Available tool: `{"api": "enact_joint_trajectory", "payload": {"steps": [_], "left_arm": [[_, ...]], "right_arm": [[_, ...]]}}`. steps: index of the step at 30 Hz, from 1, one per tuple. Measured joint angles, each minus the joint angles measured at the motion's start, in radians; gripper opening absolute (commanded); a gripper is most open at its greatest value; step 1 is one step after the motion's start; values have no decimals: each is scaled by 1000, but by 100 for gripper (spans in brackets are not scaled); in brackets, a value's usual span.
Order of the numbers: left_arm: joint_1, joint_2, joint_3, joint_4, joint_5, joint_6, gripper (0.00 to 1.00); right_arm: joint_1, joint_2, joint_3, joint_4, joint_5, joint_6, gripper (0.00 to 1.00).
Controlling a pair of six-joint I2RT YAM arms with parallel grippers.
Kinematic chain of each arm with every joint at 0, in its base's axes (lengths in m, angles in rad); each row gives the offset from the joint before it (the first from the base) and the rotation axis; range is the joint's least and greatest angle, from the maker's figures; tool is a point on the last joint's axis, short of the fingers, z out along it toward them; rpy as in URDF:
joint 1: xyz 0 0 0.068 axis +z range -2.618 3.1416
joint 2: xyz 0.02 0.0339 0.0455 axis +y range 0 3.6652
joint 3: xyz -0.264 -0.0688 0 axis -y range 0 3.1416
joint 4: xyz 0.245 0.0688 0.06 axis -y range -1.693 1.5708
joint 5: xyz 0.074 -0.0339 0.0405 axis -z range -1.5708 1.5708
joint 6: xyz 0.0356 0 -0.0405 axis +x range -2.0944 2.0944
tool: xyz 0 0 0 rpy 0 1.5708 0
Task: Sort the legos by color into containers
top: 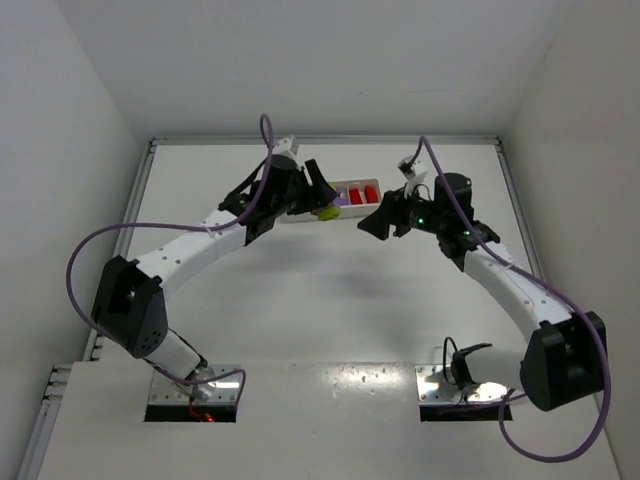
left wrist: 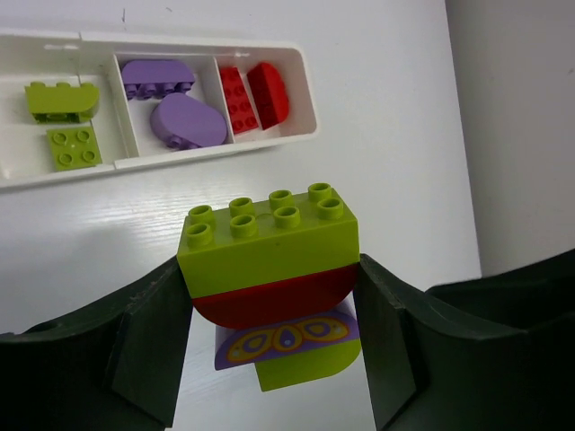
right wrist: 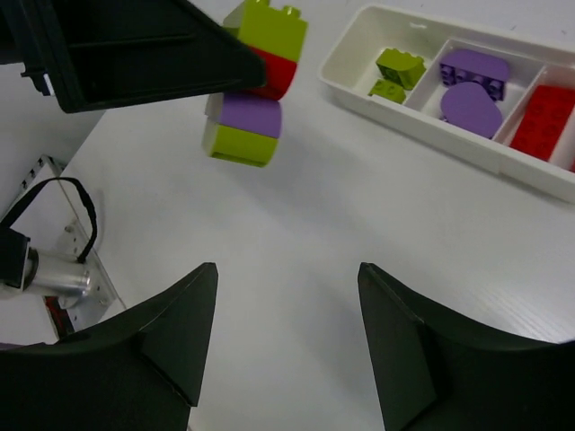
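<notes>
Pinching a stack of legos (left wrist: 269,260) by its lime-green top brick and the red piece beneath it, my left hand (left wrist: 269,337) sits on the left, out toward the far side of the tabletop (left wrist: 404,180). Under the red piece comes a purple brick whose face carries a printed pattern of yellow and white ovals, then another lime piece at the bottom. The stack hangs well above the tabletop.

Just beyond the stack lies the long white tray (left wrist: 308,99). Its left compartment holds two lime bricks (left wrist: 61,101), one rounded and one flat square. The middle compartment holds two purple bricks (left wrist: 187,121). The right compartment holds two red bricks (left wrist: 237,99), leaning side by side.

To the right, my right hand (right wrist: 287,341) hovers with its fingers spread wide, nothing between them, over bare tabletop near the tray's right end and apart from the stack.
</notes>
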State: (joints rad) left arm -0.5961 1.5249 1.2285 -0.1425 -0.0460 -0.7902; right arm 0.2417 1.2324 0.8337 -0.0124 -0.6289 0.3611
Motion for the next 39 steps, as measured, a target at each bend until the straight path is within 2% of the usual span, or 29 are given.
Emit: {"api": "enact_joint_trajectory", "payload": {"steps": [5,13,26,29,34,39], "left_arm": [[19,32,8,-8,14,-113,0],[42,53,11,-13,62,-214,0],[55,53,13,3,85,-240,0],[55,53,12,5,92,-241,0],[55,53,11,18,101,-242,0],[55,53,4,35,121,-242,0]], "right_arm": [[114,73,-4,96,105,71,63],[134,198,3,200,233,226,66],[188,272,92,290,101,294,67],[202,273,97,305,74,294,65],[204,293,97,321,63,296,46],[206,322,97,327,75,315,45]]}}
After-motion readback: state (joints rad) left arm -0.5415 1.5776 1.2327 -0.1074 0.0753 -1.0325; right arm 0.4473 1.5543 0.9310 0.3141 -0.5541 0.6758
